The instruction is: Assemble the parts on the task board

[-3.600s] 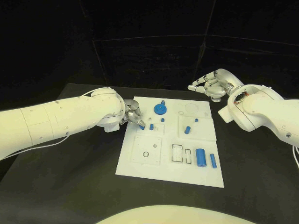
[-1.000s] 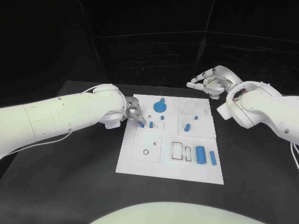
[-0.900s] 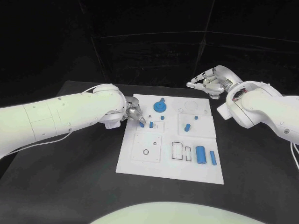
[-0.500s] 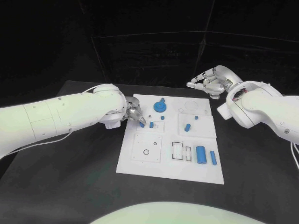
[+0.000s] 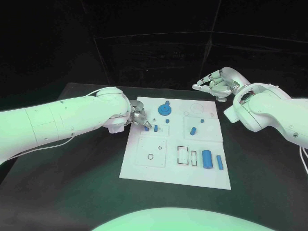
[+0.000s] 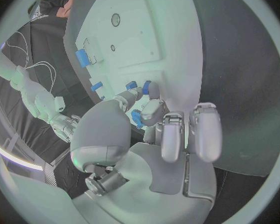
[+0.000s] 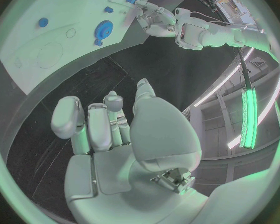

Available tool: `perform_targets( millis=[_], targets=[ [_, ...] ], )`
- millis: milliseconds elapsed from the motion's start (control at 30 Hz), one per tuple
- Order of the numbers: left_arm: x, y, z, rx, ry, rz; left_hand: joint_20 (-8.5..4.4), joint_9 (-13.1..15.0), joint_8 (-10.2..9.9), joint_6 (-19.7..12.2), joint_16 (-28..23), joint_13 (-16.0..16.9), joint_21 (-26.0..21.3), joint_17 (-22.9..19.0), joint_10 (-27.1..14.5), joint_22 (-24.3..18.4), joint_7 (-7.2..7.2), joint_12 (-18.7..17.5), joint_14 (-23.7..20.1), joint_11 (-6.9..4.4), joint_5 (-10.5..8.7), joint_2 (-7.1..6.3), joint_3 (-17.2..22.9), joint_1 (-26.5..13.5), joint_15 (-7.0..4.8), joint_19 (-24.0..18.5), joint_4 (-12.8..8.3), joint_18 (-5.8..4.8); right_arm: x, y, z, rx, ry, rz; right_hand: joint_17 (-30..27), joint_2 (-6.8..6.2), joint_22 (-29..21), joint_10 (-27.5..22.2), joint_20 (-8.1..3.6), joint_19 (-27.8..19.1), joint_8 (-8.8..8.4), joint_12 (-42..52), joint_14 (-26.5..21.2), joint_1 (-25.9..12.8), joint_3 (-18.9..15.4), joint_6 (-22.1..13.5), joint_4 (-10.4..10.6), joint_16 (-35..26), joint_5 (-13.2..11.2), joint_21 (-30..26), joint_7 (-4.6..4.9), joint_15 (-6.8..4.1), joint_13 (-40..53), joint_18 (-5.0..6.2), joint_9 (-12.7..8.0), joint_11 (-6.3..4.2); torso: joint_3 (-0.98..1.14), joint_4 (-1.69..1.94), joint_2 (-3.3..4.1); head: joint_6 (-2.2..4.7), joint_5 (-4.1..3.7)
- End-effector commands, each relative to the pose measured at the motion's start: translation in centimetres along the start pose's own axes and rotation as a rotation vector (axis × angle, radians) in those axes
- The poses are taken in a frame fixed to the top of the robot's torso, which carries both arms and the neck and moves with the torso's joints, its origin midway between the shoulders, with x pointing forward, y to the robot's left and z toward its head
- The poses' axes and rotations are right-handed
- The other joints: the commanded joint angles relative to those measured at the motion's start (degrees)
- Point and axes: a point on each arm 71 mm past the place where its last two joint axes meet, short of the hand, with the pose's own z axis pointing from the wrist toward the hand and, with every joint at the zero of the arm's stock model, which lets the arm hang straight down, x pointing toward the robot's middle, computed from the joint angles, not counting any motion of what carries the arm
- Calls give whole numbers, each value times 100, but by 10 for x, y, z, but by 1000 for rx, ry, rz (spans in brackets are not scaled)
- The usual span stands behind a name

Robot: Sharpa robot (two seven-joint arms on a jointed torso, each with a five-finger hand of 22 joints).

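The left hand (image 5: 137, 119) is partly covered by its own white forearm in the head view; its silver fingers show at the task board (image 5: 161, 166) edge. A small blue part (image 6: 137, 118) sits on the board below those fingers, its shape mostly hidden. The right arm (image 5: 293, 126) is cut off by the picture's right edge.

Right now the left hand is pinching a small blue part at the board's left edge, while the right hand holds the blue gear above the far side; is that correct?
No: the right hand holds nothing, as the right wrist view shows. The blue gear lies on the task board. The left hand holds nothing either; it is above the small blue parts at the left edge.
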Motion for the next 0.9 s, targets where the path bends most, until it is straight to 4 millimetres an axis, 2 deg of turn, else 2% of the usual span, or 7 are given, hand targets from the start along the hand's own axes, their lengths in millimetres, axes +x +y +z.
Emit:
perform_targets(
  millis=[33,233,433,533,600,800,900],
  targets=[
    [0,0,0,-11,8,6,-36,-11,-40,1,18,9,19,1509,15,397,57,33,585,20,-21,4,-52,-67,-43,248,13,-98,0,2,0,-11,2,0,-6,68,-7,-18,1,-27,32,24,149,-7,-30,-41,11,-11,15,-28,-13,-1,-6,49,8,-8,-1,1,0,-5,-7],
    [0,1,0,-14,3,3,-36,-39,-63,24,18,16,22,1509,13,407,59,33,585,22,-24,8,-244,-127,-43,249,103,-99,0,2,0,-12,1,1,-6,68,-7,-18,1,-27,32,24,149,-7,-30,-41,11,-11,15,-28,-13,-1,-6,49,8,-8,0,3,-1,1,-10],
    [-2,2,0,-15,-11,-7,-36,-78,-93,57,18,32,17,1509,9,411,61,37,585,24,-30,-1,-608,-194,-44,247,245,-99,-1,2,0,-12,1,0,-15,77,-21,-21,1,-34,38,23,148,-6,-44,-43,12,-21,23,-38,-13,-1,-15,51,8,-8,-6,2,1,5,-13],
    [-2,3,0,-11,-21,-13,-36,-94,-104,74,18,33,9,1509,5,405,70,35,585,31,-45,-50,-855,-278,-40,244,349,-97,-1,2,0,-11,1,0,-15,77,-21,-21,1,-34,38,23,148,-6,-44,-43,12,-21,23,-38,-13,-1,-15,51,8,-8,-7,4,-1,6,-18],
    [-3,3,-1,-8,-26,-16,-35,-102,-108,84,18,37,5,1509,5,403,71,36,585,31,-185,-66,-997,-308,-38,243,403,-96,-1,2,0,-11,0,0,-15,77,-21,-21,1,-34,38,23,148,-6,-44,-43,12,-21,23,-38,-13,-1,-15,51,8,-8,-7,3,-2,4,-18],
    [-4,4,-3,8,-51,-32,-37,-136,-132,93,18,41,-6,1509,-5,403,68,30,585,31,-763,13,-1434,-216,-40,242,562,-93,-1,2,0,-12,1,0,-15,77,-21,-21,1,-34,38,23,148,-6,-44,-43,12,-21,23,-38,-13,-1,-15,51,8,-8,-4,5,-3,2,-20],
    [-5,5,-5,16,-67,-43,-36,-147,-138,94,18,42,-15,1509,-8,398,69,28,585,33,-909,42,-1598,-183,-40,240,639,-91,-1,2,0,-12,1,0,-15,77,-21,-21,1,-34,38,23,148,-6,-44,-43,12,-21,23,-38,-13,-1,-15,51,8,-8,-5,5,-5,3,-21]
  ],
)
